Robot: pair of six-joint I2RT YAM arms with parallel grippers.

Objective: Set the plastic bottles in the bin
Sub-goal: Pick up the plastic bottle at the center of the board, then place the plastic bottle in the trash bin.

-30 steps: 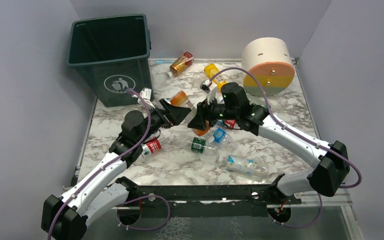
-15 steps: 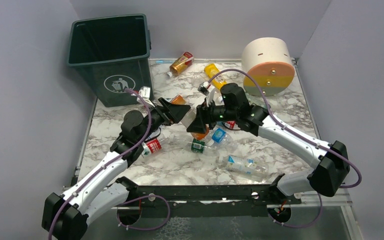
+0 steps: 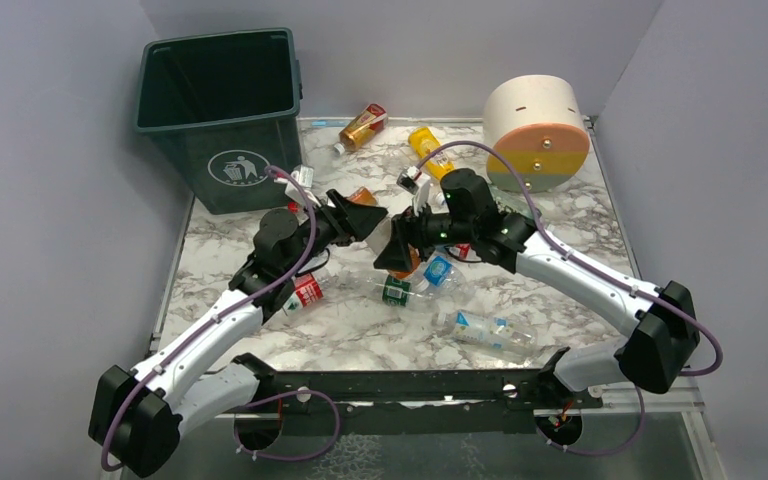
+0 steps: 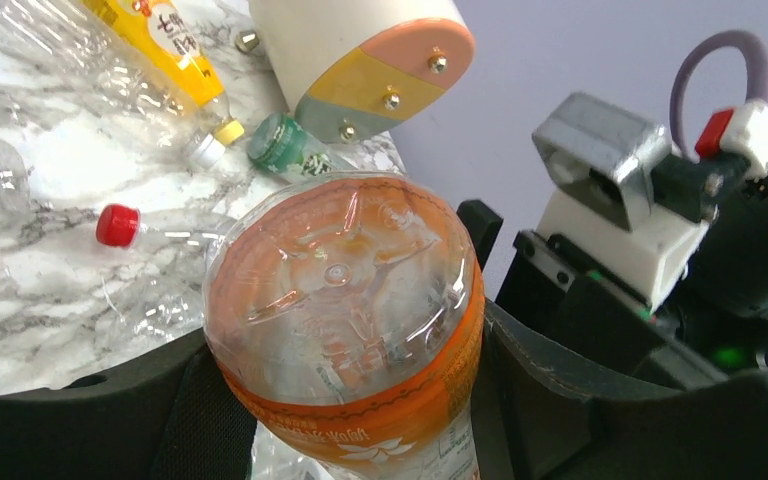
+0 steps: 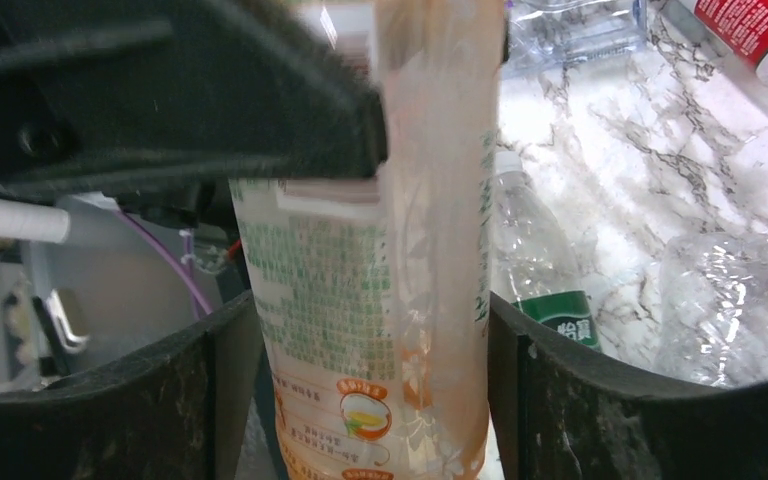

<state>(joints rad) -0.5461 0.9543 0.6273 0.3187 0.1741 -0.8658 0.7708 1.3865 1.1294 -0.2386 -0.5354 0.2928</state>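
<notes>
An orange-labelled plastic bottle (image 3: pixel 385 232) hangs above the middle of the table between both grippers. My left gripper (image 3: pixel 360 215) is shut on its base end (image 4: pixel 345 330), with both pads pressed against the orange band. My right gripper (image 3: pixel 400 245) straddles the bottle's label part (image 5: pixel 370 300), and its jaws stand open just off the sides. The dark green bin (image 3: pixel 222 110) stands at the far left. Other bottles lie on the table: amber (image 3: pixel 363 125), yellow (image 3: pixel 427 145), red-labelled (image 3: pixel 303 292), green-labelled (image 3: pixel 397 290), blue-labelled (image 3: pixel 440 270) and a clear one (image 3: pixel 485 332).
A big cream cylinder (image 3: pixel 537 130) with a yellow, pink and grey face lies at the far right. The two wrists are very close together over the table's centre. Grey walls close in the table on three sides.
My left gripper has moved right and closed on the orange bottle's base. The right gripper's jaws have loosened around the bottle.
</notes>
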